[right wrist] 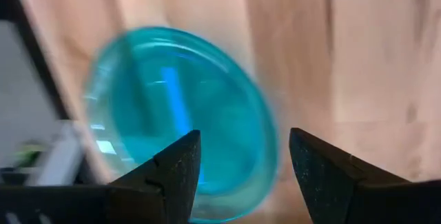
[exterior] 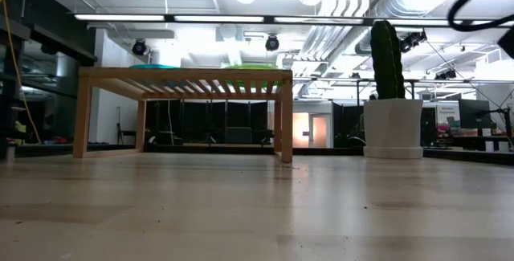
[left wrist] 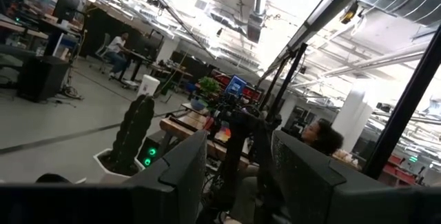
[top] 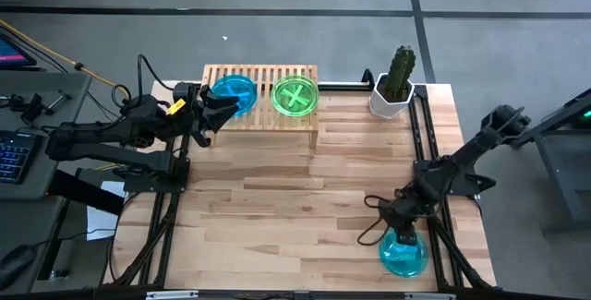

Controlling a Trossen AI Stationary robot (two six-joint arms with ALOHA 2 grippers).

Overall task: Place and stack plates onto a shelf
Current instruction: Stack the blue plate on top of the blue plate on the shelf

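Note:
The shelf (top: 261, 97) stands at the table's far side, left of centre, and shows edge-on in the low view (exterior: 185, 80). A blue plate (top: 233, 92) and a green plate (top: 295, 95) lie side by side on its slatted top. My left gripper (top: 214, 111) hovers open at the blue plate's left edge, tipped slightly upward, with nothing between its fingers (left wrist: 238, 176). A second blue plate (top: 404, 254) lies flat on the table near the near right corner. My right gripper (top: 397, 224) hangs open just above its far edge, pointing steeply down; the plate (right wrist: 179, 120) shows beyond the fingers (right wrist: 241, 172).
A cactus in a white pot (top: 392, 92) stands at the far right, right of the shelf (exterior: 392, 92). Black frame rails (top: 420, 143) run along both table sides. The table's middle (top: 295, 208) is bare wood. People sit in the room beyond.

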